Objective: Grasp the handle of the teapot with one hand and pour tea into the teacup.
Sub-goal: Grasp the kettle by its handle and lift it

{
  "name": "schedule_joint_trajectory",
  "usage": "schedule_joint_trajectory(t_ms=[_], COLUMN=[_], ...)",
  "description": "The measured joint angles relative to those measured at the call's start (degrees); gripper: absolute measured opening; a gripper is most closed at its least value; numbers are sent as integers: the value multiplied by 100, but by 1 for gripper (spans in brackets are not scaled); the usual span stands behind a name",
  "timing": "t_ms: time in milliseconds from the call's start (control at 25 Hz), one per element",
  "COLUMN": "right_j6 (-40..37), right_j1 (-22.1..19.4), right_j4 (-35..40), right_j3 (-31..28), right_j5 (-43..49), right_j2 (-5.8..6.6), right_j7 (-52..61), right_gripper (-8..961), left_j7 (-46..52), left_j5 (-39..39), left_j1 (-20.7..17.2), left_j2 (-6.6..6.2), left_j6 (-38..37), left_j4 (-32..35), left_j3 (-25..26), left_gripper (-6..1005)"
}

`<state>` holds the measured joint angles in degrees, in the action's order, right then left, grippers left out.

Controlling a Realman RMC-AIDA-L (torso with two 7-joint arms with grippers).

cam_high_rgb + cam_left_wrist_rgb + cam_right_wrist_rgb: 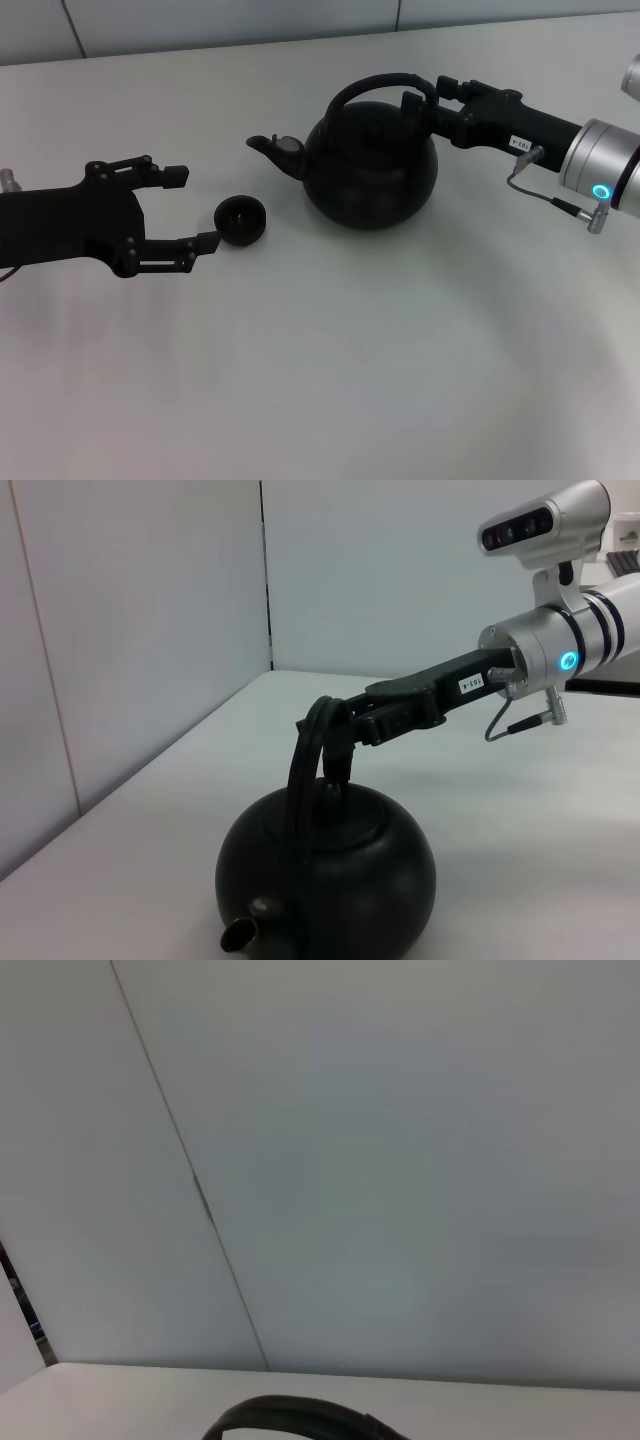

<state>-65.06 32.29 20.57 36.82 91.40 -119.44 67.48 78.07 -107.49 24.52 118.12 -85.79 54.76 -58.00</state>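
Teapot (372, 160) stood on bench (400, 350), handle (380, 90) between right gripper (425, 100) fingers. Teacup (241, 220) sat just beside left gripper (190, 208), fingers spread wide, nothing held.

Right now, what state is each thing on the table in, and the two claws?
Teapot: upright on the table, lid on, spout toward the cup.
Handle: raised, right gripper part open around it.
Teacup: upright, dark inside, contents unclear.
Left gripper: open, beside the teacup, holding nothing.
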Motion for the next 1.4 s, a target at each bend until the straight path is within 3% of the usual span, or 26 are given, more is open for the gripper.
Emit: schedule_joint_trajectory(t_ms=[520, 760, 1400], right_j6=[-34, -34, -32], right_j1=[-9, -20, -31], right_j4=[-27, -148, -150], right_j3=[-3, -4, -53], right_j5=[-114, -222, -239], right_j2=[-10, -9, -9], right_j7=[-258, -433, -441], right_gripper=[666, 427, 213], left_j7=[-3, -3, -19], left_j5=[0, 8, 10], left_j1=[-10, -9, -8], left_j2=[0, 6, 18], left_j6=[43, 72, 85], left_j4=[-13, -16, -19], left_j3=[6, 34, 51], left_gripper=[861, 861, 861])
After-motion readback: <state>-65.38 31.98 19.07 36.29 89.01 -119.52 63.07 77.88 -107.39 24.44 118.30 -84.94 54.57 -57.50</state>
